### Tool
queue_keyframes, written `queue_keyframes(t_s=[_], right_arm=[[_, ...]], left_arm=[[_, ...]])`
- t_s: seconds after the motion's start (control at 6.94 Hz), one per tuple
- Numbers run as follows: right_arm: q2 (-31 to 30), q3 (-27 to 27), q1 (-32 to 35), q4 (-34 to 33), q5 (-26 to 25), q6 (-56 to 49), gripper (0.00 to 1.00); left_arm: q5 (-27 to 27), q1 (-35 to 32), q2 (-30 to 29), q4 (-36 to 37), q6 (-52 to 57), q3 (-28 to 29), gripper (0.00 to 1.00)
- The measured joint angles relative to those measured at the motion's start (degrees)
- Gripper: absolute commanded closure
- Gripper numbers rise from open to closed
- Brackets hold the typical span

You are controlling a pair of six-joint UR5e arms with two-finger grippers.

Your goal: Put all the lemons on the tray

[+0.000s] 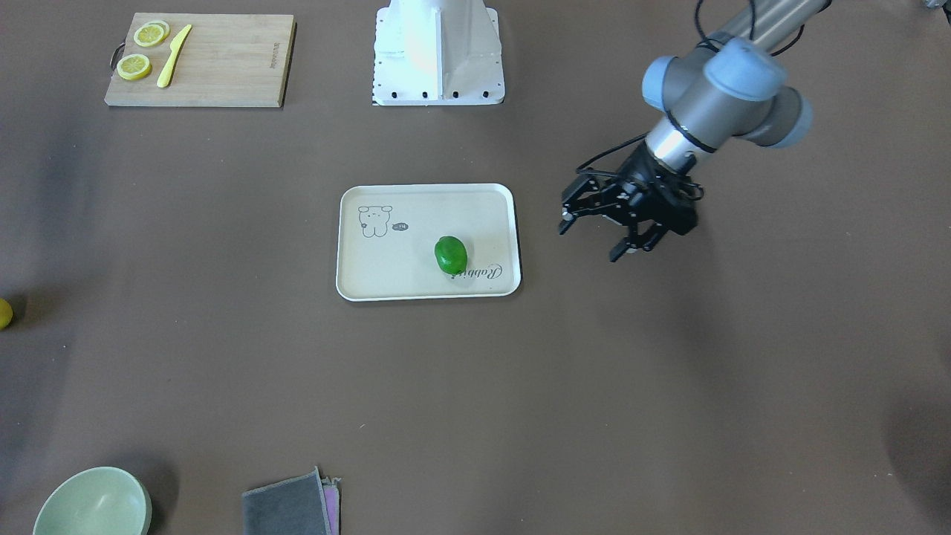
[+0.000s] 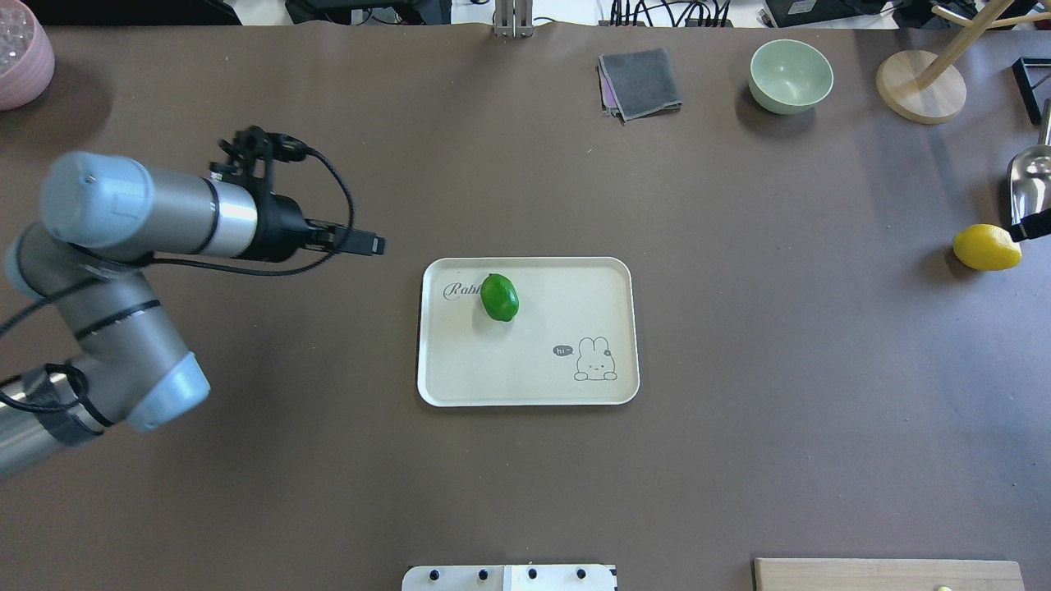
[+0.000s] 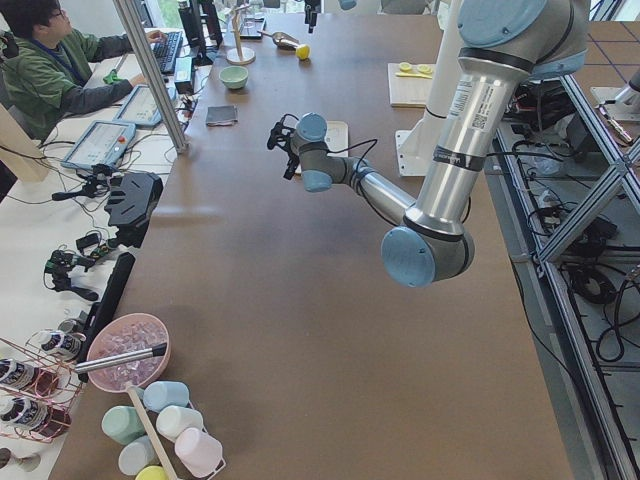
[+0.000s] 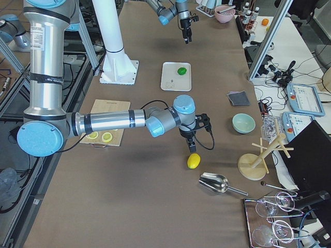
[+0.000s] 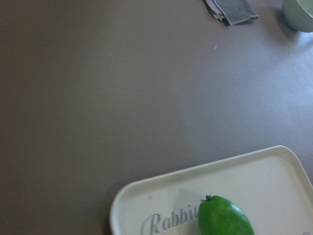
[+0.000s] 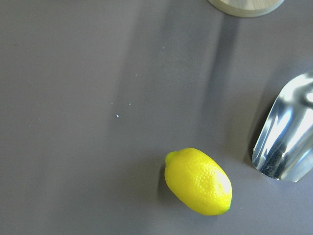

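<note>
Right, my left gripper (image 1: pixel 591 241) hangs with its fingers spread apart and nothing between them, over the brown table (image 1: pixel 669 371) just off the short edge of the cream rectangular tray with the raised rim (image 1: pixel 427 190). From that gripper, the glossy green lemon (image 1: pixel 451 255) lies inward on the tray, near the end closest to it, resting partly over the "Rabbit" lettering; my left wrist camera catches it at the bottom of the view. My right gripper (image 4: pixel 190 146) sits far out towards the other end of the table, pointing down, and I cannot tell whether its fingers are apart or together. The bright yellow lemon (image 6: pixel 198 181) lies on the bare table just beneath and beside that gripper, well apart from the tray. A shiny metal scoop (image 6: pixel 286 137) rests close beside the yellow lemon without touching it, and a round wooden stand base (image 6: pixel 244 6) lies further out.
</note>
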Motion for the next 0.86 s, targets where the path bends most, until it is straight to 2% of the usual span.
queue_keyframes(t_s=[0.14, 0.29, 0.58, 0.86], right_arm=[[-0.44, -0.74, -0.26, -0.02, -1.16, -8.10, 0.03], [-0.41, -1.72, -0.34, -0.04, -2.24, -15.82, 0.06], [0.77, -3.29, -0.84, -0.01, -5.03, -25.83, 0.02], [2.92, -5.63, -2.89, -0.04, -7.14, -29.75, 0.02]], left_arm=[[-4.77, -4.68, 2.83, -0.03, 4.65, -0.36, 0.01], [-6.82, -7.30, 4.75, -0.09, 8.00, -0.51, 0.01], [-7.75, -8.64, 6.21, -0.29, 10.23, -0.71, 0.01], [-7.84, -8.75, 6.94, -0.76, 10.47, -0.94, 0.01]])
